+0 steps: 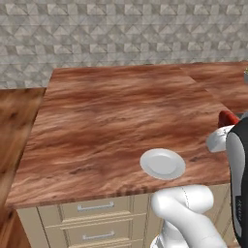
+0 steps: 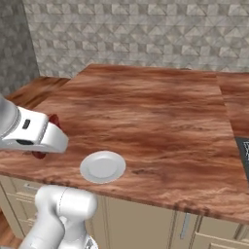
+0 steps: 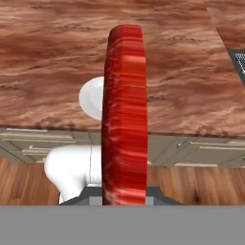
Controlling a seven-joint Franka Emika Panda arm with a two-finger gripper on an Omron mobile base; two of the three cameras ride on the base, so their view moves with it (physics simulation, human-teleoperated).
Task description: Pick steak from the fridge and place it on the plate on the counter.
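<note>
The steak (image 3: 123,115), a red marbled slab seen edge-on, stands upright in the hand view. My gripper (image 2: 47,138) is shut on it, and the fingertips show on both sides of the meat. In the base views the steak (image 1: 227,117) hangs in front of the counter's (image 1: 116,111) front edge. It is a little above the counter's height. The small white plate (image 1: 162,163) lies empty on the counter near that front edge, close to the held steak (image 2: 53,120). In the hand view the plate (image 3: 91,98) shows partly behind the steak. The fridge is out of view.
Beige drawers (image 1: 97,213) with silver handles sit under the counter. A grey tiled wall (image 1: 121,34) backs it. A dark cooktop corner (image 2: 243,151) shows at the counter's right side. Wood floor (image 3: 191,184) lies below my hand.
</note>
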